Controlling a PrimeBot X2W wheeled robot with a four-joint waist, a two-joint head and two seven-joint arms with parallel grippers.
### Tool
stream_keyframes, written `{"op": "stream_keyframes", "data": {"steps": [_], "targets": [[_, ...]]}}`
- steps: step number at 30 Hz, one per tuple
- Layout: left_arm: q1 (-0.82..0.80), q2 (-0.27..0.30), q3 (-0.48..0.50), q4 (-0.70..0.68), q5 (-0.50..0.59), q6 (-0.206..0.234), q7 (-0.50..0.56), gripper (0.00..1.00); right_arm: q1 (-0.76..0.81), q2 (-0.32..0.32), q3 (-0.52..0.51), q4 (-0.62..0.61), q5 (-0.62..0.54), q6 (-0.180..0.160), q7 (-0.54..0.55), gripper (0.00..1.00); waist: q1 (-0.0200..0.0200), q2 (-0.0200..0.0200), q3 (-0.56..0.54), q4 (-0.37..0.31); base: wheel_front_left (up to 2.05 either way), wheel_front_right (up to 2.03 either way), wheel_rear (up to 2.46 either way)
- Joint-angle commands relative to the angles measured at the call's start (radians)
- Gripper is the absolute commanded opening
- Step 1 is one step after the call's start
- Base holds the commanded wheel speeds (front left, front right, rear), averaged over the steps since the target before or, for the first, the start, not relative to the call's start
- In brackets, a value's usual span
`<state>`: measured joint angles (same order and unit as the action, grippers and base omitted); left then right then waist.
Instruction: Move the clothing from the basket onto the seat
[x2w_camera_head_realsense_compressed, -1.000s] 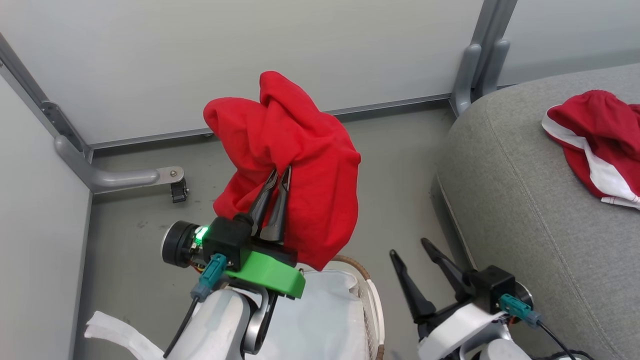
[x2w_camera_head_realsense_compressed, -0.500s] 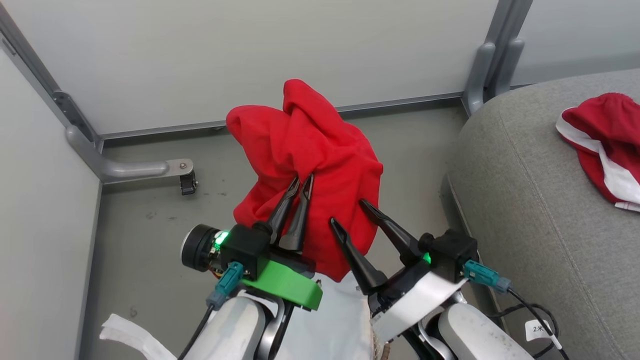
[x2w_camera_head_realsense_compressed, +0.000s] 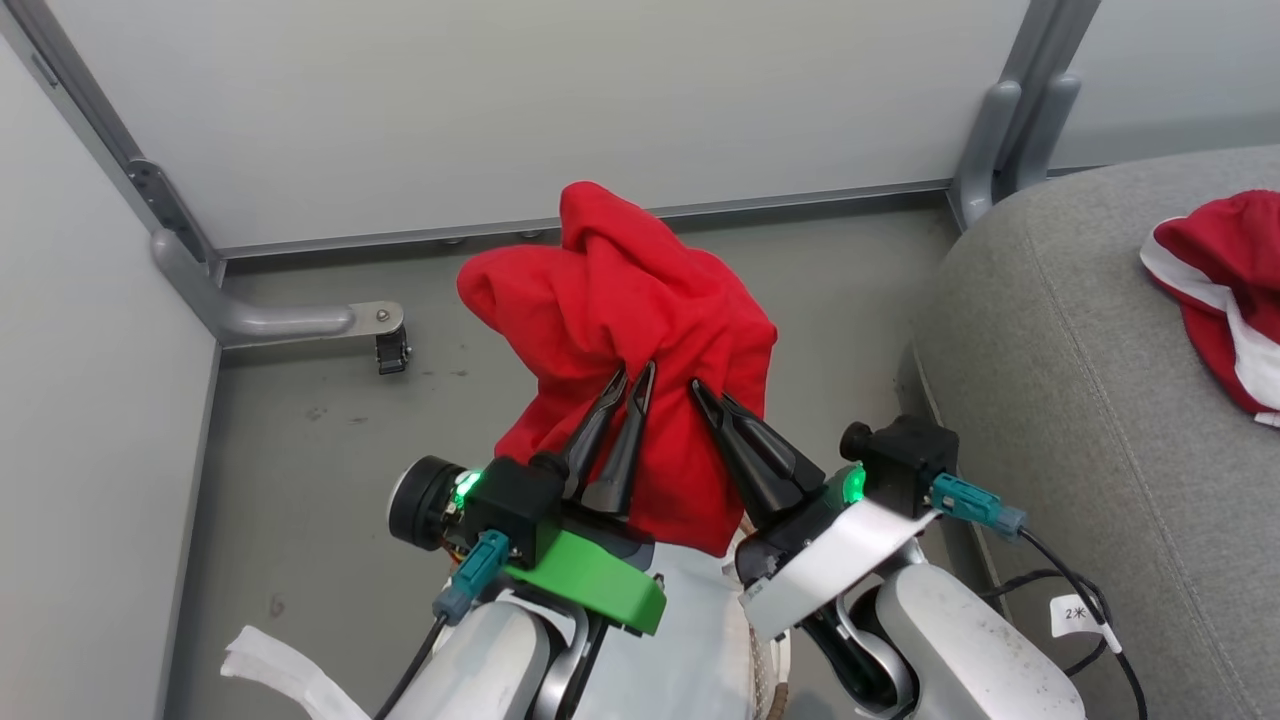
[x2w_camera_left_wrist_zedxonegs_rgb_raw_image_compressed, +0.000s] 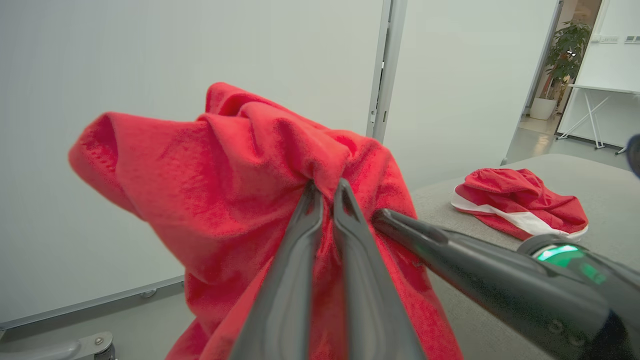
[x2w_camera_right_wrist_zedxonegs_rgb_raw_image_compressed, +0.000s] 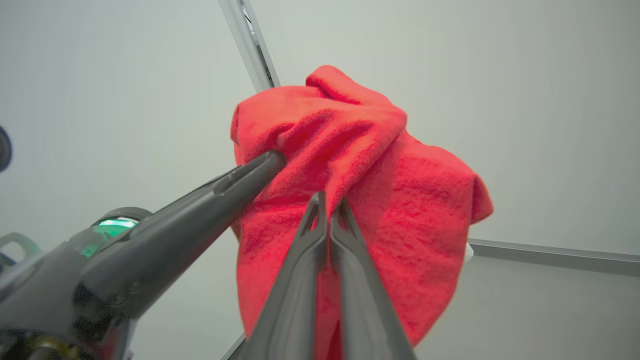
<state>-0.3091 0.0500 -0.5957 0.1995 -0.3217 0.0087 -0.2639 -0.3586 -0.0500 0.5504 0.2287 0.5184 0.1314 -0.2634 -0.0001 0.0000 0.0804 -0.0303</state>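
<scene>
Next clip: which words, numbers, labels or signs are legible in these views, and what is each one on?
"2米": on the small white tag at the lower right of the head view.
Small wall signs at the upper right of the left wrist view: too small to read.
Red clothing: no print shows on it.

A small white cable tag (x2w_camera_head_realsense_compressed: 1082, 615), at about four o'clock in the head view, reads "2米" (tiny, slightly tilted); no other lettering is legible anywhere.
</scene>
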Motion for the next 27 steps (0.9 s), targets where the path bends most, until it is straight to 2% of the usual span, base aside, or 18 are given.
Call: {"op": "stream_keyframes", "data": {"steps": [1,2,3,10,21,27], "targets": [[-0.014,0.002,0.003,0.002,-0.002,0.000,0.000,0.04,0.011,-0.004,-0.009,-0.010,-0.006,-0.001,-0.002,0.00,0.0001,0.0000,0.004,-0.019,0.00,0.00,0.00],[-0.014,0.002,0.010,-0.005,-0.006,0.002,-0.001,0.42,0.016,-0.003,-0.014,-0.015,-0.009,-0.001,-0.002,0.00,0.0001,0.0000,0.005,-0.027,0.00,0.00,0.00],[-0.013,0.002,0.012,-0.002,-0.004,0.002,0.000,1.00,0.023,-0.004,-0.021,-0.021,-0.010,-0.001,-0.002,0.00,0.0001,0.0000,0.006,-0.041,0.00,0.00,0.00],[-0.003,0.002,0.042,0.022,0.025,-0.007,0.000,1.00,0.051,-0.003,-0.064,-0.071,-0.028,-0.001,-0.002,0.00,0.0001,0.0000,0.021,-0.181,0.00,0.00,0.00],[-0.011,0.002,0.083,0.064,0.071,-0.040,0.000,1.00,0.089,-0.002,-0.106,-0.152,-0.030,-0.001,-0.002,0.00,0.0001,0.0000,0.056,-0.494,0.00,0.00,0.00],[-0.065,0.004,0.030,0.105,0.062,-0.080,0.000,1.00,0.127,-0.001,-0.204,-0.209,-0.055,-0.001,-0.002,0.00,0.0001,0.0000,0.095,-0.518,0.00,0.00,0.00]]}}
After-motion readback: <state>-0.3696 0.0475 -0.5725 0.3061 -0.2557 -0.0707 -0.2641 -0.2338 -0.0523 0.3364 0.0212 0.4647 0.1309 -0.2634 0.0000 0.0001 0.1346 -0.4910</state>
